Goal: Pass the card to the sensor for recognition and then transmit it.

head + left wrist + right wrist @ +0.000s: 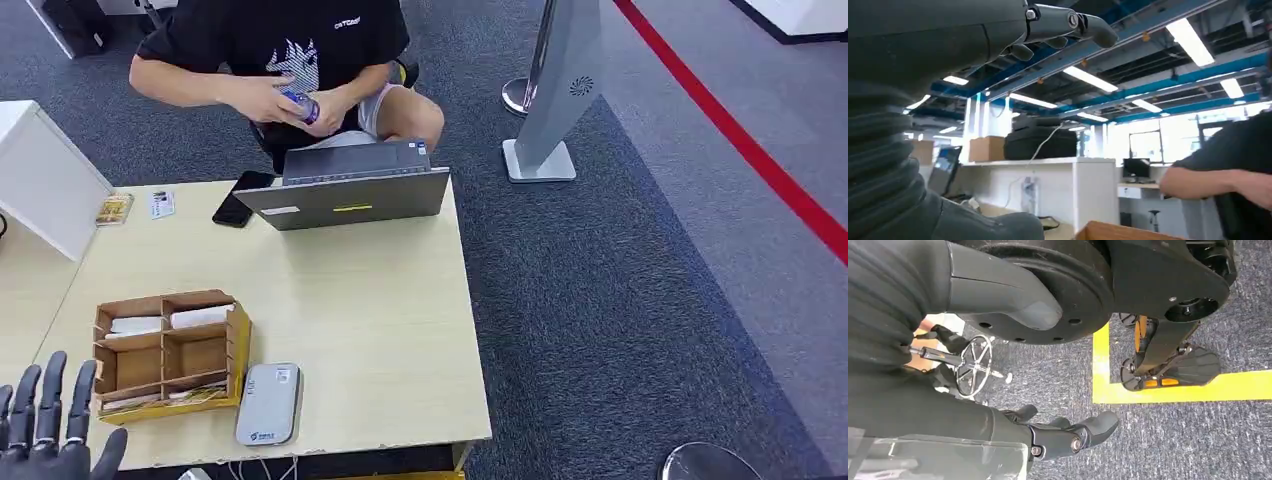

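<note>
White cards [170,320] lie in the wooden organizer [168,356] at lower left of the table [370,330], the grey sensor [268,403] just beside. Left hand [48,425] is empty, fingers spread; right hand [1068,435] holds nothing, fingers loosely apart

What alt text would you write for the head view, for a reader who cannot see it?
The robot's left hand is raised, fingers spread and empty, beside a wooden organizer and grey card sensor on a light table. Across the table, a seated person holds a small object behind a laptop.
</note>
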`<action>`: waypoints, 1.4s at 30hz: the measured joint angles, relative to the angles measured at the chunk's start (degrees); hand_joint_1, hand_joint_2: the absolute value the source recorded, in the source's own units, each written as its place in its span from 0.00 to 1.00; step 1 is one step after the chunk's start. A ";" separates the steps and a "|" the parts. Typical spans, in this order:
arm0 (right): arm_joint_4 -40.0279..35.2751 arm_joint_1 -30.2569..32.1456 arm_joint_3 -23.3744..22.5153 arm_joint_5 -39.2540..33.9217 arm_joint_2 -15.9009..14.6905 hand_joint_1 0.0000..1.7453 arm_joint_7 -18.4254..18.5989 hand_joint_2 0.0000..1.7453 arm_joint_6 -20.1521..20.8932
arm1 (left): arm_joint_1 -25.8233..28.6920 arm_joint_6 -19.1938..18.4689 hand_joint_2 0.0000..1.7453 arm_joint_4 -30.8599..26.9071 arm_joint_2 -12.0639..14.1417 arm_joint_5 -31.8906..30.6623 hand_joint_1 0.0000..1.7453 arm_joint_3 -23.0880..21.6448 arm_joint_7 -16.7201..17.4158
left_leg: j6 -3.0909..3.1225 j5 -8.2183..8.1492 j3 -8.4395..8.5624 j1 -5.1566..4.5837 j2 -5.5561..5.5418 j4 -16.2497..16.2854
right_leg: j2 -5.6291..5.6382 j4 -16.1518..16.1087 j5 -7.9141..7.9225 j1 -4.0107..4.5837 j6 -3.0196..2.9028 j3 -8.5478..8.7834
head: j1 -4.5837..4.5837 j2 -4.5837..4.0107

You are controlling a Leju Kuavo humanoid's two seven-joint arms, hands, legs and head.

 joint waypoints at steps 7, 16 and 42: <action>0.00 0.00 -0.37 0.13 0.00 0.00 0.02 1.00 0.00 | 0.19 0.78 1.00 1.14 3.23 -0.15 0.00 -3.01 2.98 | 0.00 0.00 -0.01 -0.01 0.00 0.00 | 0.00 0.00 0.00 0.00 0.00 0.00 | 0.00 0.00; -0.02 -0.03 -1.44 1.79 0.00 0.00 -0.02 1.00 0.31 | 0.26 -0.59 1.00 5.05 9.83 -6.49 0.00 -7.78 12.72 | 0.00 0.00 0.00 -0.02 0.00 0.00 | -0.01 -0.01 0.00 -0.01 0.00 0.01 | 0.00 0.00; -0.13 -0.36 -2.51 6.29 0.00 0.00 0.52 1.00 1.53 | -8.01 3.84 1.00 22.34 16.87 -7.76 0.00 -11.73 13.88 | 0.00 0.00 0.00 -0.01 0.00 0.00 | 0.01 -0.01 0.00 -0.01 -0.01 0.01 | 0.02 0.00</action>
